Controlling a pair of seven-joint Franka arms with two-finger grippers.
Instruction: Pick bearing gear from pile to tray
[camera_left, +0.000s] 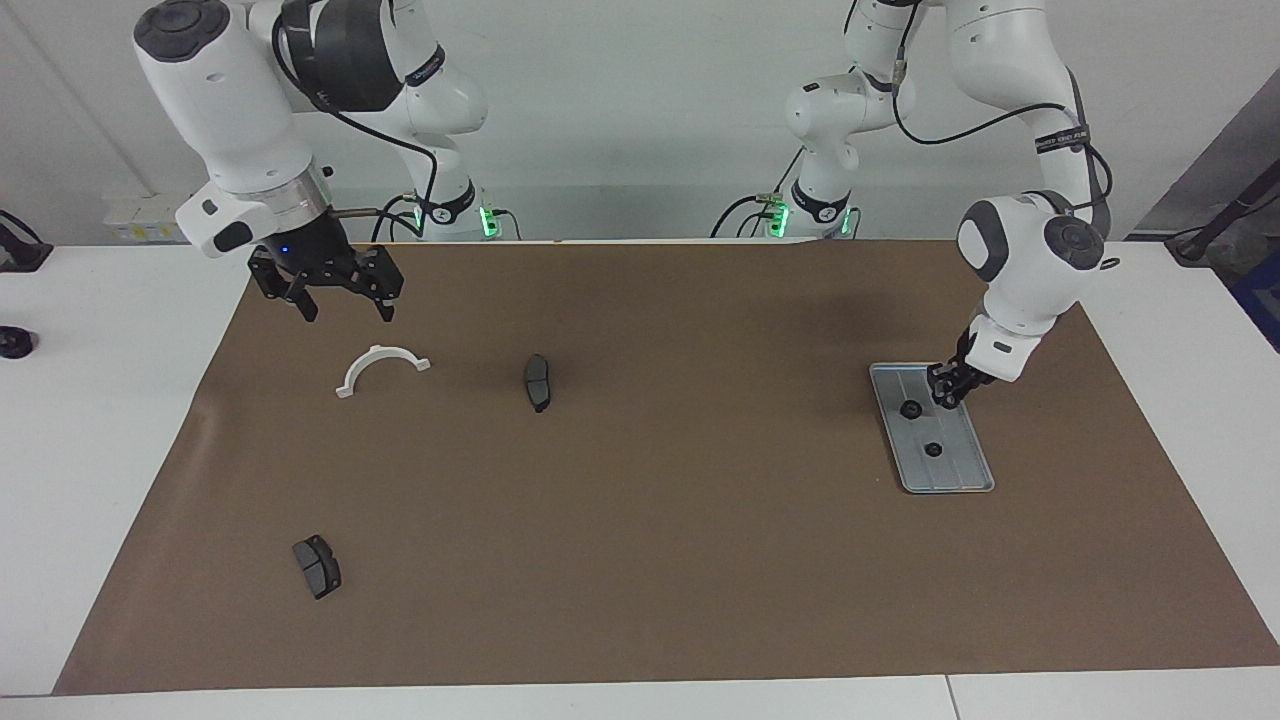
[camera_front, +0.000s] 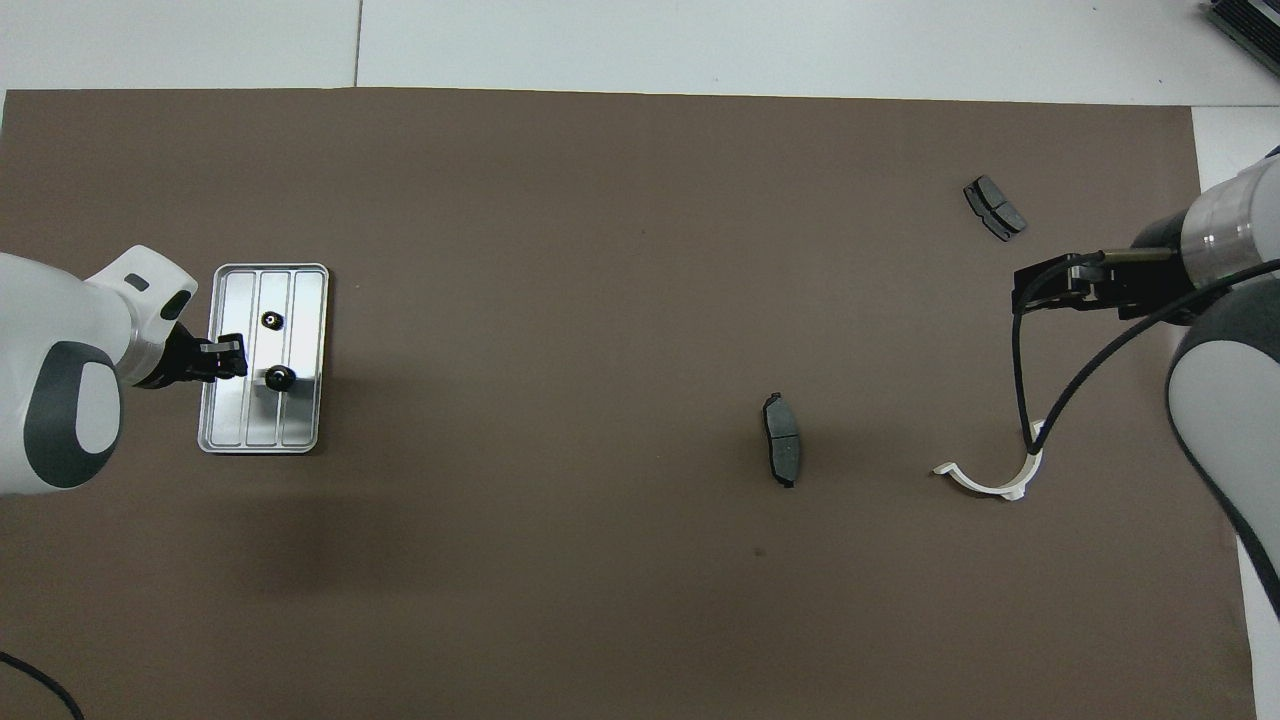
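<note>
On my brown counter mat (camera_left: 650, 560), the tray (camera_left: 958, 470) sits toward the left arm's end, holding two black rings (camera_left: 910, 409). My left gripper (camera_left: 945, 392) hangs just over the tray beside one ring; its fingers look closed or nearly so, though I cannot tell whether they hold anything. My right gripper (camera_left: 345, 305) waits with fingers spread above the mat between the white bracket (camera_left: 380, 367) and a dark pad.

Robotics lab, test bench setup. White surface (camera_left: 100, 450) under brown paper mat (camera_left: 640, 560); plain white wall at robots' end of mat. Two white Franka arms bolted at that edge, green status lights at bases, loose black cables trailing. On mat: only few staged parts – metal tray (camera_left: 955, 475), dark pad pieces (camera_left: 537, 381), white half-ring bracket (camera_left: 381, 367). Power strip against wall beside mat's corner.
</note>
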